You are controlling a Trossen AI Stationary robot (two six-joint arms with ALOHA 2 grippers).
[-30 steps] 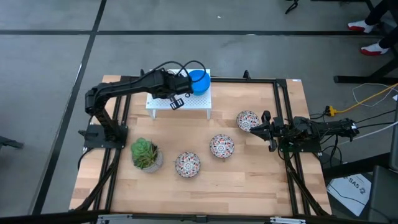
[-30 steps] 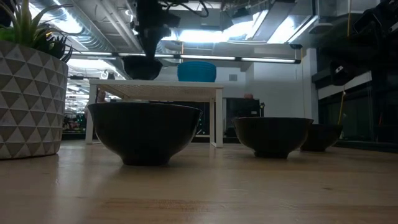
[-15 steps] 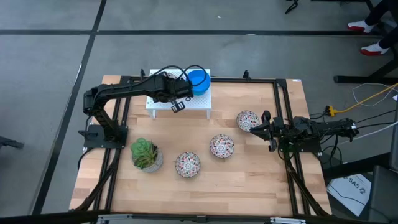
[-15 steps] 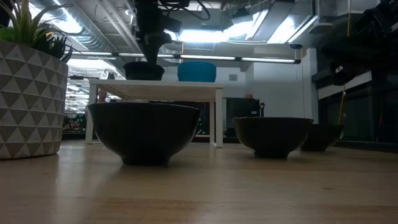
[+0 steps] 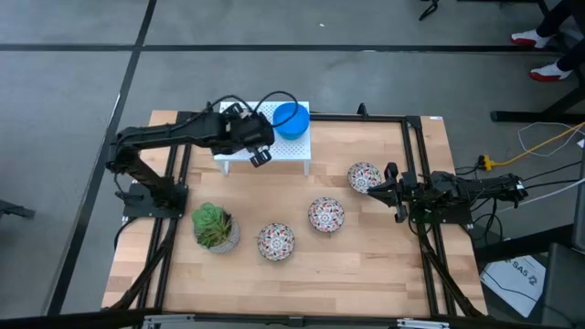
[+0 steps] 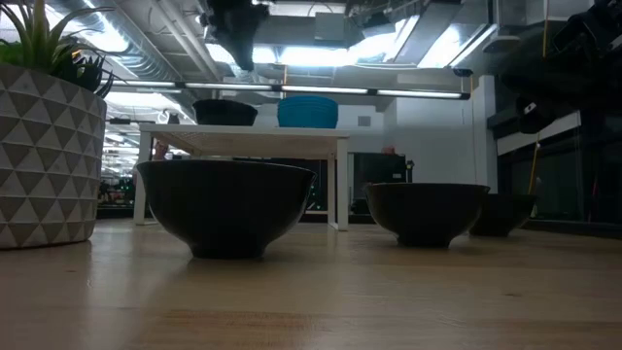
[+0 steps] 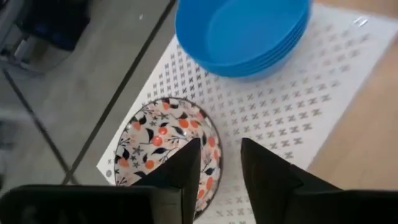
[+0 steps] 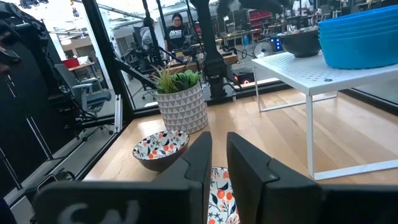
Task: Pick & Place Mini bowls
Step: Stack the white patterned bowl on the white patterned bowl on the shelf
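A white speckled floral mini bowl (image 7: 163, 144) stands on its base on the white perforated stand (image 7: 292, 106), next to a stack of blue mini bowls (image 7: 249, 31). My left gripper (image 7: 221, 163) hangs open above that floral bowl's rim, clear of it; the low view shows the gripper (image 6: 241, 53) well above the bowl (image 6: 224, 112). Three more floral bowls (image 5: 364, 176) (image 5: 325, 215) (image 5: 275, 241) rest on the wooden table. My right gripper (image 8: 219, 152) waits at the table's right, its fingers a narrow gap apart, beside the rightmost bowl.
A potted green succulent (image 5: 214, 227) stands at the table's near left. A black frame (image 5: 416, 164) runs around the table's edges. Bare wood lies between the stand and the row of bowls. A person (image 8: 178, 25) shows in the room beyond the table.
My left gripper lowered the floral bowl onto the stand beside the blue stack, opened and let go of it. It then rose. The bowl now stands on the stand; before, it hung just above it.
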